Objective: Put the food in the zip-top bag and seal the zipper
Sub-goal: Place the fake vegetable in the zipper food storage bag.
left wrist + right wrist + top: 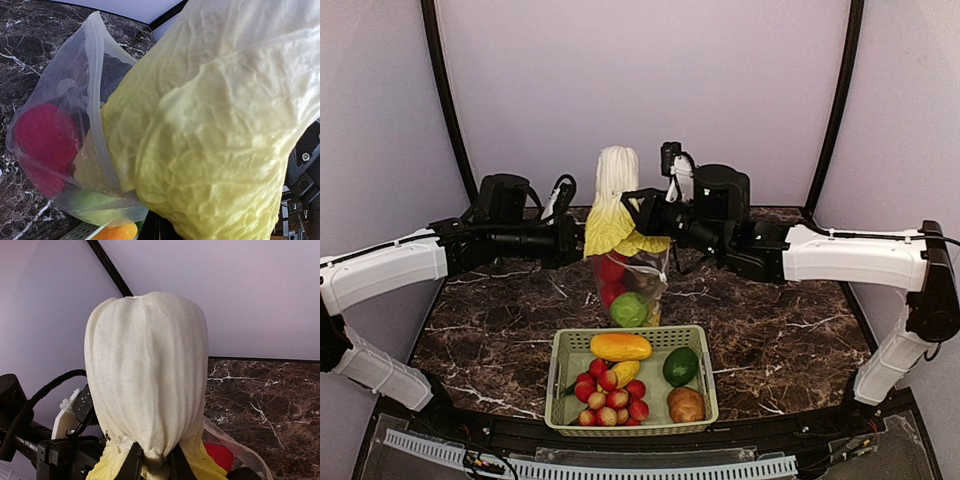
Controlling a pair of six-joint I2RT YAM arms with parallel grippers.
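Note:
The napa cabbage (615, 195) stands upright, white stem up, its yellow leafy end pushed into the mouth of the zip-top bag (647, 268). My right gripper (642, 212) is shut on the cabbage's waist; both fingers pinch it in the right wrist view (154, 465). My left gripper (578, 243) is at the bag's left mouth edge and holds it; the cabbage (215, 125) partly hides its fingers in the left wrist view. The bag (95, 65) holds a red fruit (45, 140) and a small green cabbage (628, 310). The zipper (97, 100) is open around the cabbage.
A pale green slotted basket (706, 365) stands just in front of the bag, holding a yellow-orange fruit (620, 346), small red fruits (610, 395), a dark green fruit (681, 366) and a brown one (686, 404). Dark marble table (790, 340), curved back wall.

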